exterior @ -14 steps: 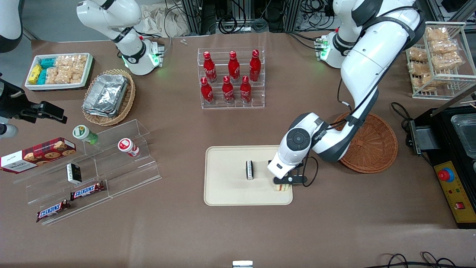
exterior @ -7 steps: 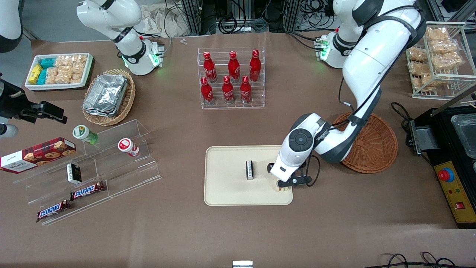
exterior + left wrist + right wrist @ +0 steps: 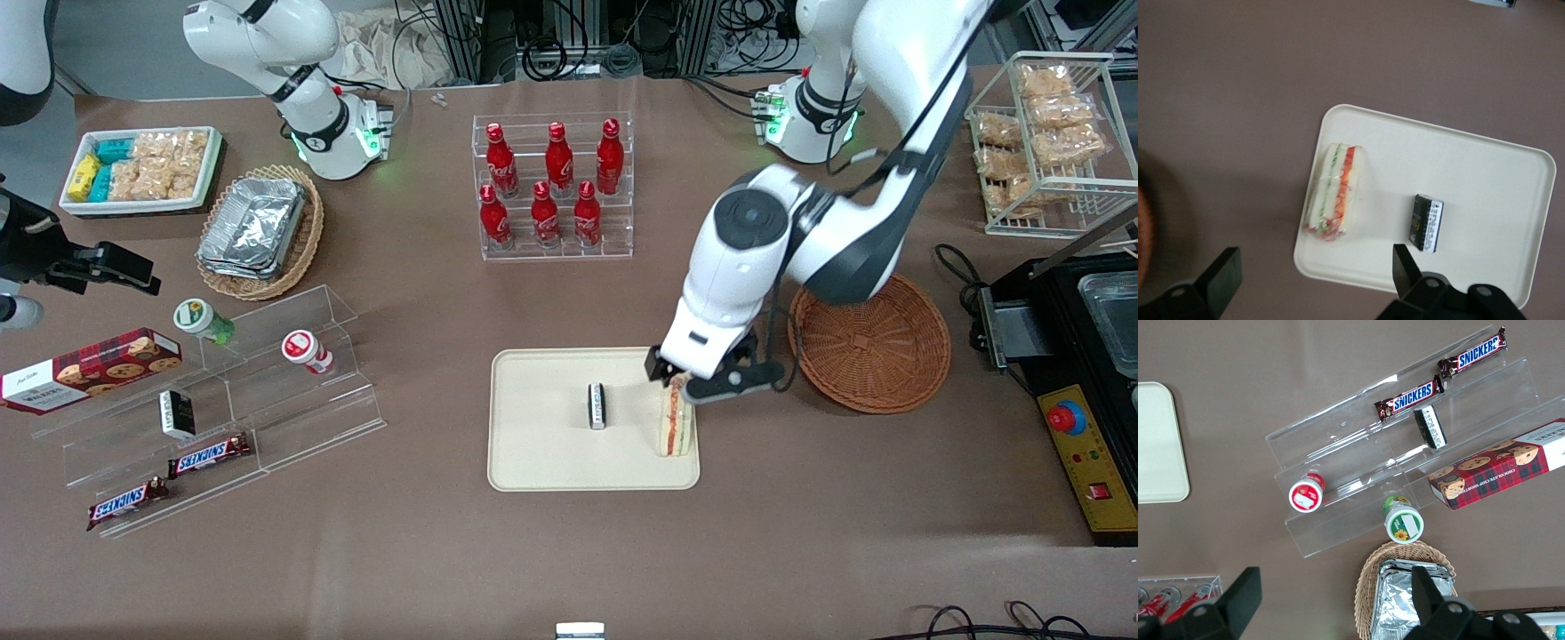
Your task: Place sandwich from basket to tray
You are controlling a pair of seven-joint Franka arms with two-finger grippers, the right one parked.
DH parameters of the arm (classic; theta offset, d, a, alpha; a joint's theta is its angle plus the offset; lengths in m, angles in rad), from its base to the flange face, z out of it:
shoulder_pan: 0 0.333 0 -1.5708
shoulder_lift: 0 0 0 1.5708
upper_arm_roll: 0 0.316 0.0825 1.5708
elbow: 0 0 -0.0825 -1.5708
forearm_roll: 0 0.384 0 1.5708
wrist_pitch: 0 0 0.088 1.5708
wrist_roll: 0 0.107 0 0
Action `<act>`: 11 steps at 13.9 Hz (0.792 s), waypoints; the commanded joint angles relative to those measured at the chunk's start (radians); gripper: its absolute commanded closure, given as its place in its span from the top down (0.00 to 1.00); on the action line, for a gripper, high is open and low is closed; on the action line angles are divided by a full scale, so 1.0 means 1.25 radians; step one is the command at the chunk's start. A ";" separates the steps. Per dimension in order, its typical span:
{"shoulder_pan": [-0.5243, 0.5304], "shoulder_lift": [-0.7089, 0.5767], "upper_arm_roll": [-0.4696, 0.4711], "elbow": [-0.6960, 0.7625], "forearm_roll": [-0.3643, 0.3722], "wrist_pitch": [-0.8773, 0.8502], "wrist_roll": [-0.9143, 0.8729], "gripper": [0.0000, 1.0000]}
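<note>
Two items sit on the tray (image 3: 551,462): the sandwich (image 3: 674,428), lying on its side against the tray's rim at the working arm's end, and a small dark packet (image 3: 597,406) near the middle. The gripper (image 3: 707,380) hangs above the sandwich with its fingers spread wide and nothing between them (the wrist view shows both fingers (image 3: 1405,270) clear of the bread). The basket (image 3: 871,345) beside the tray looks empty, so the placing seems done. What's left, I'd say, is a clean retreat: just swinging away, as the fingers are already lifted well clear of the wedge. It lies right at the rim, so a nudge could tip it off. Open table lies nearer the front camera.
</note>
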 commanded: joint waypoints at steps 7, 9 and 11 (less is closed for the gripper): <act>0.008 -0.368 0.274 -0.178 -0.253 -0.218 0.519 1.00; 0.013 -0.403 0.336 -0.165 -0.273 -0.258 0.607 1.00; 0.017 -0.385 0.342 -0.073 -0.273 -0.315 0.612 1.00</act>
